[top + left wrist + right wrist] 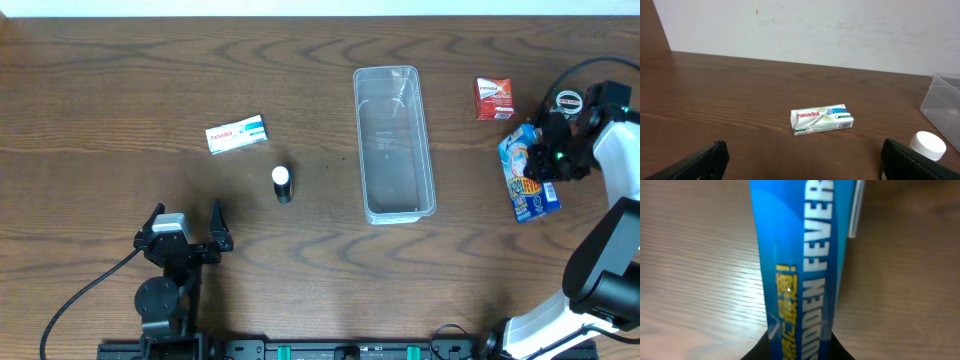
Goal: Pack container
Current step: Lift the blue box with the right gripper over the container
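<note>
Two arms at a brown wooden desk (pixel 100 90). Clear container (pixel 394 143) lies mid-desk, long axis running away from the robot, open side up, nothing visible inside. Left of it, well apart: Panadol box (pixel 236 134), lying flat. White-capped bottle (pixel 283 183) sits nearer the robot, between the Panadol box and the container, touching neither.

Right of the container: red packet (pixel 493 98) at the far side, blue box (pixel 528 172) nearer, held up in the right gripper, slightly angled. The two are close but apart.

Left end effector (pixel 185 235) is near the front-left edge, jaws wide, nothing between them. It is well apart from every item. Its wrist view looks over the desk at the Panadol box, with the bottle cap low right and a corner of the container at the right edge.

Right end effector (pixel 545 150) is over the far end of the blue box, jaws narrow. In the right wrist view the blue box fills the middle, with a dark finger against each side at the bottom edge, so it is gripping the box. The box is off the desk.
</note>
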Motion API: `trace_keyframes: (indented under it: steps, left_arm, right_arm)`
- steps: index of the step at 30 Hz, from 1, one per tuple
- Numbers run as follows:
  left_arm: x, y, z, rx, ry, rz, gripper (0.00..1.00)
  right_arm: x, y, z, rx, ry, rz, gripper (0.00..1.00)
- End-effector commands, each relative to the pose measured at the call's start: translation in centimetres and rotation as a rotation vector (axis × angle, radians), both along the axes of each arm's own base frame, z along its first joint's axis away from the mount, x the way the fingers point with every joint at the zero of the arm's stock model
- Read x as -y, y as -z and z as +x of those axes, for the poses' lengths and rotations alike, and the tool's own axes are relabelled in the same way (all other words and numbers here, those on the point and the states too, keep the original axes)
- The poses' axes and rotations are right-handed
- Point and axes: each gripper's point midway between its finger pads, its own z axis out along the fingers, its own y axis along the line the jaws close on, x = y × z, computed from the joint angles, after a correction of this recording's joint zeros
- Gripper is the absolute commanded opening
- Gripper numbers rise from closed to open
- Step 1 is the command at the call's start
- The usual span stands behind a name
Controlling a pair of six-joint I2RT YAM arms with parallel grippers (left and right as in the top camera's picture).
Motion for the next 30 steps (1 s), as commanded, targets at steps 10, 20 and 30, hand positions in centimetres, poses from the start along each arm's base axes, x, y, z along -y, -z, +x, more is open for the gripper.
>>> trace_keyframes:
  steps: [10, 20, 30]
  left_arm:
    - [0.1, 1.6, -0.1, -0.051, 0.007, 0.004, 0.98]
    - [0.1, 1.6, -0.1, -0.051, 0.007, 0.004, 0.98]
    - [0.1, 1.6, -0.1, -0.051, 0.007, 0.004, 0.98]
  right_arm:
    - [-8.8, -19.0, 4.8, 0.43, -0.022, 0.589, 0.2]
    - [-16.1, -22.5, 4.9, 0.429, -0.129, 0.807, 0.26]
    - [-22.0, -20.4, 8.6, 0.375, -0.078, 0.744, 0.26]
